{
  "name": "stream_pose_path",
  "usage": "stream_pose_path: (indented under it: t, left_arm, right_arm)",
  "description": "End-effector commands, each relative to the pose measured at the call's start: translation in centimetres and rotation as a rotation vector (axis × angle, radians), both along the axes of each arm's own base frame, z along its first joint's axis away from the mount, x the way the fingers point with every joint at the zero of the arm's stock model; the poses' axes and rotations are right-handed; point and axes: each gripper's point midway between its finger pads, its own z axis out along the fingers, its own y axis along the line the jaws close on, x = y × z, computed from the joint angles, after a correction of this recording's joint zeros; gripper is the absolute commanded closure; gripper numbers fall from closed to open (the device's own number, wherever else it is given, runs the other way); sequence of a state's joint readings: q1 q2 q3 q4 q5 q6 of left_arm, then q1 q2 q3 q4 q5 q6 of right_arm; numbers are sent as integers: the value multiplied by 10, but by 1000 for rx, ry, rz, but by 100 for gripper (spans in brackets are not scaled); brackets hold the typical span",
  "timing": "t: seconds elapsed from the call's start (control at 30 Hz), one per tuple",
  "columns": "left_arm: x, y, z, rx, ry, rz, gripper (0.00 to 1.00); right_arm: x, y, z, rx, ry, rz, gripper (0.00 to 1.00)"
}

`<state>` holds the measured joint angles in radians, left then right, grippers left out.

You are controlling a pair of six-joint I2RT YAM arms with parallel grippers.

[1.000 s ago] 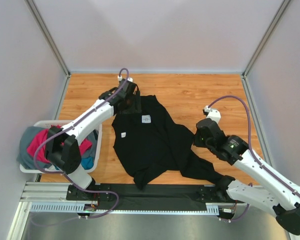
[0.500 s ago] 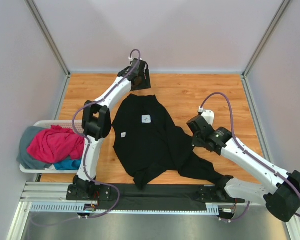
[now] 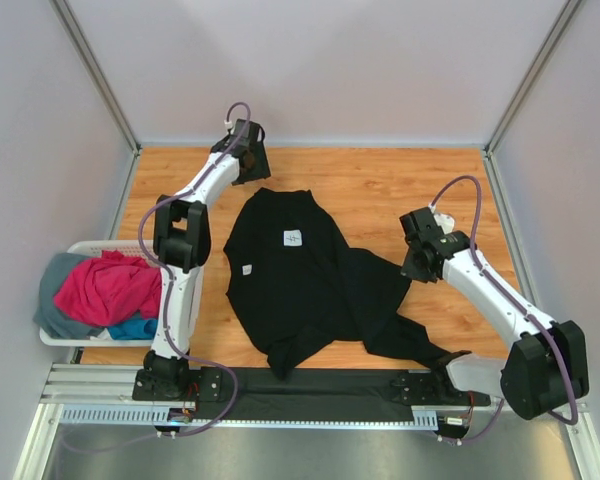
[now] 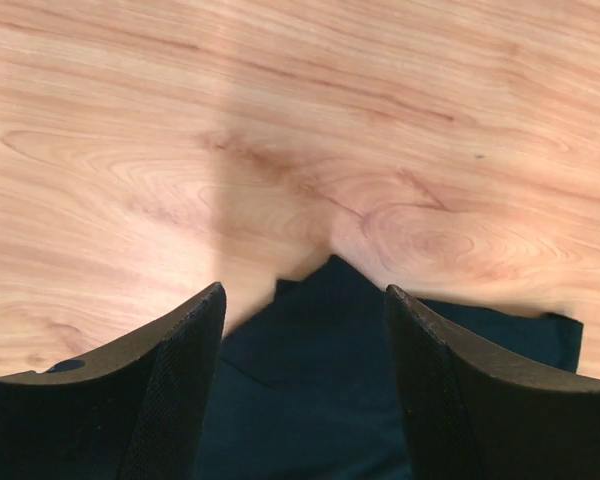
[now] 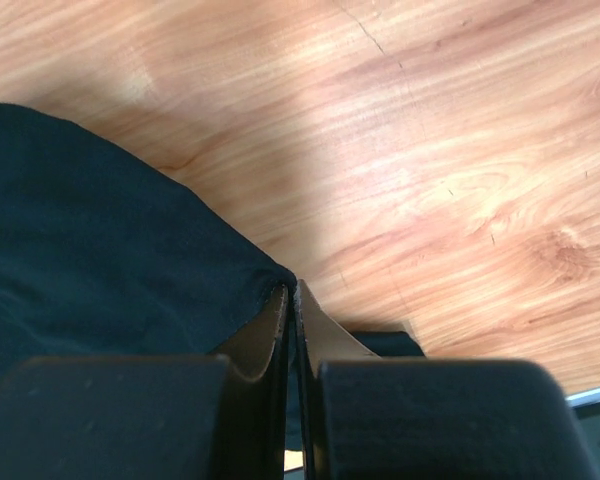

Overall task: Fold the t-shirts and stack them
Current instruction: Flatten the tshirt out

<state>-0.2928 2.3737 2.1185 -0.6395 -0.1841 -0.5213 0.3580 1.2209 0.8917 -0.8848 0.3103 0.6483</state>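
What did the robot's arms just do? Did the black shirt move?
The left pincer, open, left the black t-shirt collar and moved farther back, just past it. The right pincer, shut, barely shifted at the shirt's right edge while its arm swung inward. The shirt's right edge moved a little to the right; the basket stayed put.

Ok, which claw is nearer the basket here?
Left. The left claw is up at the table's far edge, beyond the basket; the right claw is across the table, at the black shirt's right side.
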Motion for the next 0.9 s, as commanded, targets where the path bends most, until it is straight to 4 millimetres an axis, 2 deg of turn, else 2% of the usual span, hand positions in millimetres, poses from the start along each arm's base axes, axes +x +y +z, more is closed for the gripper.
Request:
stream_pose_path:
  t: [0.0,0.03,0.07,0.23,0.43,0.57,0.67,0.7,0.77,0.8,0.87]
  left_arm:
    - [4,-16,7,-26,-27,-56,28]
    - [1,-16,-2,-25,0,-51,28]
    - [2,-16,-1,-36,2,-35,28]
    - [-1,-14,-20,-61,50,-7,29]
    - [0,-24,-27,-131,64,-22,35]
    - [1,-28,-28,-149,63,-28,41]
    - [2,-33,-30,-168,63,-40,56]
    - [2,-33,-30,-171,65,-41,71]
    - [4,-35,-27,-171,51,-59,86]
    - [6,-35,-23,-169,40,-66,100]
    - [8,-34,-5,-159,5,-91,100]
  right_arm:
    - [22,2,20,7,-58,6,99]
    - [22,2,19,6,-51,9,99]
    - [23,2,18,4,-48,5,99]
    - [27,-4,22,-1,-55,-11,100]
    - [33,-18,29,-5,-61,-43,100]
    - [38,-19,35,4,-73,-47,100]
    - [39,-20,36,5,-81,-48,99]
    - [39,-20,35,0,-78,-44,100]
    - [39,-22,36,-5,-78,-47,100]
    - [40,-23,37,-10,-80,-43,99]
    - [41,-25,40,-11,-92,-47,100]
